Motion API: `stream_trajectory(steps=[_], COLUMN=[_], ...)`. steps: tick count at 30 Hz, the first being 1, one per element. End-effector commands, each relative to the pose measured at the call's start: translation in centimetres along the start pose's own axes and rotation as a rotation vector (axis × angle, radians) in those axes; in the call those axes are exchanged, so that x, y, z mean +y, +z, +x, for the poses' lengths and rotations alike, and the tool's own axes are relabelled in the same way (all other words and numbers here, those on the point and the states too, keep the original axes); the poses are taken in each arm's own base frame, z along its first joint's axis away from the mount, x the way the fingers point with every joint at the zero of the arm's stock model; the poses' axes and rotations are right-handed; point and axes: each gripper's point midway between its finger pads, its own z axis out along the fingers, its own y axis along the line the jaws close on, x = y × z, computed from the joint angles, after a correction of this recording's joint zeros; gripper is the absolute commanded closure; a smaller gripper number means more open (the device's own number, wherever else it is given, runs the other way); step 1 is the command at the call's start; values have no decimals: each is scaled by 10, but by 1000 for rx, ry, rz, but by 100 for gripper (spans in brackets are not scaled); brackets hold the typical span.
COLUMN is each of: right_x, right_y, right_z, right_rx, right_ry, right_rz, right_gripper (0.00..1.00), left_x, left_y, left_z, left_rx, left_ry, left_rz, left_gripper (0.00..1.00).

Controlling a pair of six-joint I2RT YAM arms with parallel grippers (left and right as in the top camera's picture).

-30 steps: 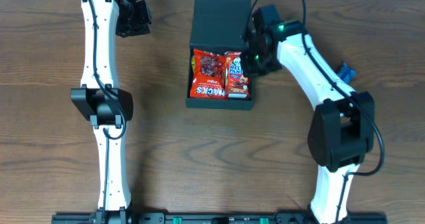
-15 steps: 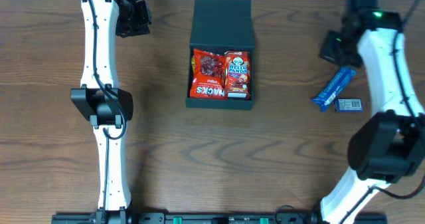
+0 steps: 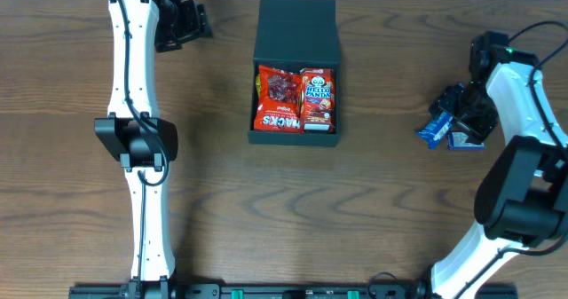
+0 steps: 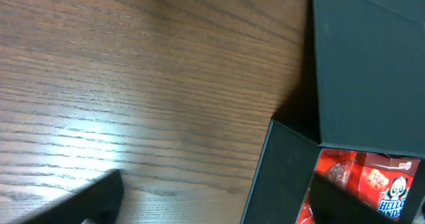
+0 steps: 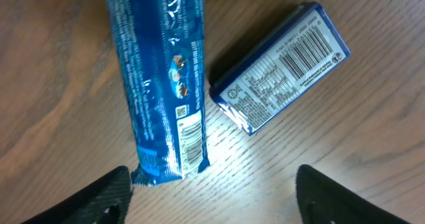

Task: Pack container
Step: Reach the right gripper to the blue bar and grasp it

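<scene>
Your right gripper [image 5: 212, 201], jaws apart like the left gripper's [image 3: 197, 24], hovers over the blue packet [image 5: 163, 84], likely light, crinkly and slippery; pinch across its middle.

Black container [image 3: 296, 28], red packets [image 3: 280, 99], blue wrapper [image 5: 163, 78], brown woodgrain table [image 3: 355, 210].

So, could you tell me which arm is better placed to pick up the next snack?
Right. The right gripper hovers open over the blue packet and small blue box; the left gripper sits beyond the container, far from both.
</scene>
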Motion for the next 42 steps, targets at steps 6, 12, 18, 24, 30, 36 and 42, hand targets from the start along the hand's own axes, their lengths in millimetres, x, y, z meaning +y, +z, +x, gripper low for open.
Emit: stream_trajectory(steps=[6,12,18,24,30,36,42], right_x=[-5,5,18,26,32,36,41], right_y=[6,5,26,31,39,57,56], right_z=[-7,-18,-23,-31,-41,-35,-42], right_rx=[-37,-79,-60,-78,-99,-47,-77], right_ry=[99,169,179,180,186,184,163], right_rz=[30,-21,-55,-83,-111,-115,-136], right_gripper=[22,30,26,27,31,30,56], left_x=[0,0,-1,-1,-2,-3,-3], left_y=[-11,-11,-11,-11,-11,-11,-12], left_z=[-5,-6,-11,-12,-17,-18,-18], left_rx=[-34,-38,-56,-63,-80,-85,-86], left_ry=[9,10,15,21,26,28,28], left_rz=[-2,-1,3,5,8,10,10], left_gripper=[4,5,5,5,5,4,5])
